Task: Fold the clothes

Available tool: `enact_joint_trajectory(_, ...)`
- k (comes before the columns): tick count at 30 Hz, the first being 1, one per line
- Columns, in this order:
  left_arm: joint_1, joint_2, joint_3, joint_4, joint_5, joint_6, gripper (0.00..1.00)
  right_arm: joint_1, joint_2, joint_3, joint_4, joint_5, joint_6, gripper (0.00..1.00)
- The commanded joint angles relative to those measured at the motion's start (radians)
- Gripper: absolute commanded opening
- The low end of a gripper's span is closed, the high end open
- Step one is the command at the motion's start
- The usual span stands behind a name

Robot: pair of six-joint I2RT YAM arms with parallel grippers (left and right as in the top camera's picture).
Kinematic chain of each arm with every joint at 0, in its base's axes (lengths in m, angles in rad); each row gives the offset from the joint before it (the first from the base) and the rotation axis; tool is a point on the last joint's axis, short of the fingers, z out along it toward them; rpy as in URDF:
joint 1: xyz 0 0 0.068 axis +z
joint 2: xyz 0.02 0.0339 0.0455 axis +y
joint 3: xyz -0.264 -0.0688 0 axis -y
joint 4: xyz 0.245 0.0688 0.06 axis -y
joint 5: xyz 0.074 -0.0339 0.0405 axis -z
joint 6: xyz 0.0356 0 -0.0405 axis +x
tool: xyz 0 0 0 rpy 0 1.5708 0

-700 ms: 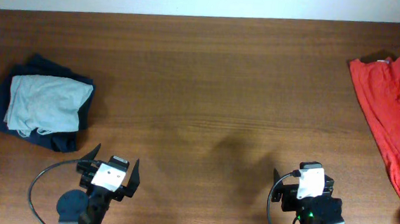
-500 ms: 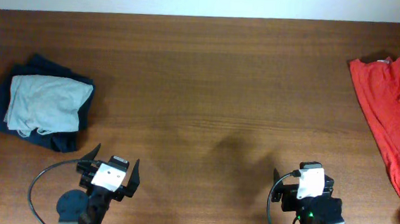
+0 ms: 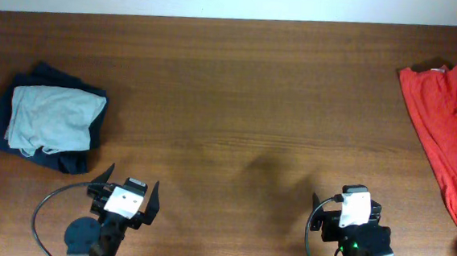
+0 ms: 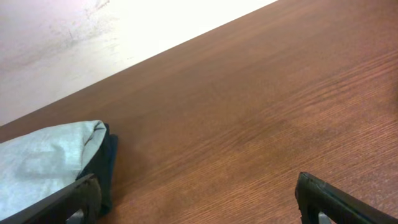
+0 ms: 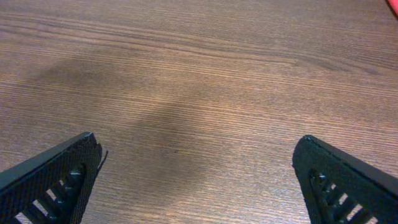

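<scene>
Arms parked at the near edge, shirts not yet touched!
Overhead: orange-red clothes (image 3: pixel 447 119) heaped at the table's (image 3: pixel 239 88) right edge, well apart from left gripper (image 3: pixel 135 176) and right gripper (image 3: pixel 346 199). Left wrist: jaws spread wide, folded pile (image 4: pixel 43 162) just beside. Right wrist: jaws spread over bare wood, likely ready to reach.

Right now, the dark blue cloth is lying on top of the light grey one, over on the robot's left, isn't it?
No, it is the other way round. The light grey cloth lies on top of the dark blue one, over on the robot's left. The overhead view shows it.
</scene>
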Motion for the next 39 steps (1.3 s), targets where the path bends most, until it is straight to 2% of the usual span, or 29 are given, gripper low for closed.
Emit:
enact_joint_trajectory(1,-0.005,-0.009,-0.011,0.006,-0.001,-0.010,0.99,-0.005,-0.005,-0.006,0.002,0.015,0.007,0.99)
enact_joint_trajectory(6,-0.005,-0.009,-0.011,0.005,0.025,-0.010,1.00,-0.005,-0.005,-0.006,0.005,-0.049,0.008,0.99)
enact_joint_trajectory(11,-0.005,-0.009,-0.012,0.016,0.239,-0.010,1.00,-0.005,-0.005,-0.006,0.043,-0.251,0.008,0.98)
enact_joint_trajectory(13,-0.005,-0.009,-0.012,0.045,0.282,-0.011,1.00,-0.005,-0.005,-0.006,0.069,-0.319,0.008,0.98)
enact_joint_trajectory(18,-0.005,-0.008,0.001,0.107,0.218,-0.220,1.00,-0.005,-0.005,-0.001,0.145,-0.374,0.017,0.99)
enact_joint_trajectory(23,-0.005,0.062,0.112,0.103,0.203,-0.291,1.00,-0.005,-0.002,0.066,0.166,-0.359,0.034,0.99)
enact_joint_trajectory(30,-0.005,0.417,0.476,-0.029,0.131,-0.305,1.00,-0.005,0.148,0.286,0.064,-0.205,0.061,0.99)
enact_joint_trajectory(34,-0.005,0.692,0.766,-0.246,0.132,-0.305,1.00,-0.005,0.333,0.473,-0.055,-0.106,0.061,0.99)
enact_joint_trajectory(35,-0.005,0.820,0.925,-0.372,0.136,-0.305,1.00,-0.005,0.444,0.583,-0.119,-0.091,0.060,0.99)
enact_joint_trajectory(39,-0.005,1.015,1.177,-0.562,0.134,-0.305,0.99,-0.005,0.650,0.777,-0.212,-0.150,0.061,0.99)
